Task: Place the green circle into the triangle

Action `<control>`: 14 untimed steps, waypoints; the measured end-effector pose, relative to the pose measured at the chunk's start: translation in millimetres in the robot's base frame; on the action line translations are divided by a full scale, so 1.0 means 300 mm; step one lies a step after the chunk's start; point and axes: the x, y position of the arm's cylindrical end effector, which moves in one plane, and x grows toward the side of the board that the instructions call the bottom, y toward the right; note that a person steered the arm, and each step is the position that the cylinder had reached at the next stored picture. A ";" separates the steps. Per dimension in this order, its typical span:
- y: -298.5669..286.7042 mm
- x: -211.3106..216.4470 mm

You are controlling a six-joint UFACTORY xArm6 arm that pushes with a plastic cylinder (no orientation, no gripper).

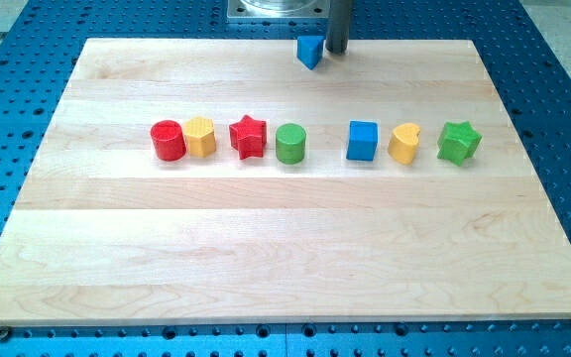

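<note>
one push at a time is the way to do this well, i think. my tip [337,52] holds nothing, it is just a bare rod, and it sits at the view's top, just beside the blue triangle [310,51], on its right. the green circle [290,144] is well apart, lower down in the row, between the red star [248,137] and the blue cube [363,141]. i should go round under it and push it up slowly. it is round, short and bright green.
</note>
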 end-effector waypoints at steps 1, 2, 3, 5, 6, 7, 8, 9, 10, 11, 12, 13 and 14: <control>0.149 0.312; 0.061 0.547; -0.112 0.541; -0.159 0.834; -0.296 0.875; -0.318 0.637; -0.237 0.482; -0.258 0.559; -0.336 0.727; -0.239 0.739; -0.103 0.563; -0.071 0.390; -0.040 0.337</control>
